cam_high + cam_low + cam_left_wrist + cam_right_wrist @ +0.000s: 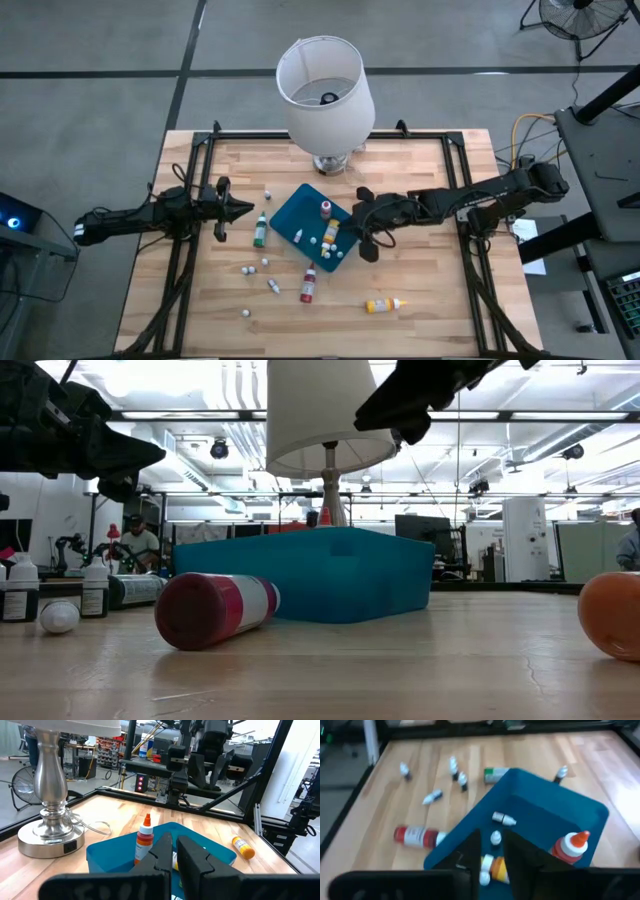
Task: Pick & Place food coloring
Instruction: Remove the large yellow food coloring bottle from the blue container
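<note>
The right tool hangs over the right edge of the flat teal-blue plastic tray, its fingers slightly parted and empty. Directly below it a small yellow food coloring bottle lies in the tray, near an upright red-orange one. A red bottle and an orange bottle lie on the wooden table. The left tool, closed and empty, waits beside a green bottle.

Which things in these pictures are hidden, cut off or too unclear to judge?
- Orange bottle, low view: cut by the picture's edge.
- Tray contents, low view: hidden behind its wall.
- Yellow bottle, right wrist view: partly covered by the right gripper.
- Bottle labels, high view: too small.
</note>
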You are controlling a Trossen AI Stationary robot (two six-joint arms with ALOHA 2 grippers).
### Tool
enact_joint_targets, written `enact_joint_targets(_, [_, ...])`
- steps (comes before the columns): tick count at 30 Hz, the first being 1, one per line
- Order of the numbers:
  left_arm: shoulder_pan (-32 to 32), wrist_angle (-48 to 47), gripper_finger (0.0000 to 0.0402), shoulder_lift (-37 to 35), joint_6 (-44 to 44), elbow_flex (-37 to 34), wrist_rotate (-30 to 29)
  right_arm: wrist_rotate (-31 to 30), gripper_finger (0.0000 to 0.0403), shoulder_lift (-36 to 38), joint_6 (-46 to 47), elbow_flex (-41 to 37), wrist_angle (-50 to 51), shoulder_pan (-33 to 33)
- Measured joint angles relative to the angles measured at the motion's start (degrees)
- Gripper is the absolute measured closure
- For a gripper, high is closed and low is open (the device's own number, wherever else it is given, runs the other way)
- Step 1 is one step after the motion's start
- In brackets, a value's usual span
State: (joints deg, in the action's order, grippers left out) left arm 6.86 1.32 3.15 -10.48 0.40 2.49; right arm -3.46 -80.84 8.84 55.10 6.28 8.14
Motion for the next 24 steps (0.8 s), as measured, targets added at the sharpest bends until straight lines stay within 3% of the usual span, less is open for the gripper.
enact_joint_targets(13, [0.01, 0.00, 0.0402, 0.01, 0.00, 0.00, -0.01, 6.72, 0.0204, -0.04, -12.98, 6.89, 15.78, -2.68])
enact_joint_targets(24, [-0.01, 0.03, 0.0402, 0.00, 0.00, 0.00, 0.00, 6.48, 0.0188, -3.32, -21.30, 10.95, 22.13, -2.73])
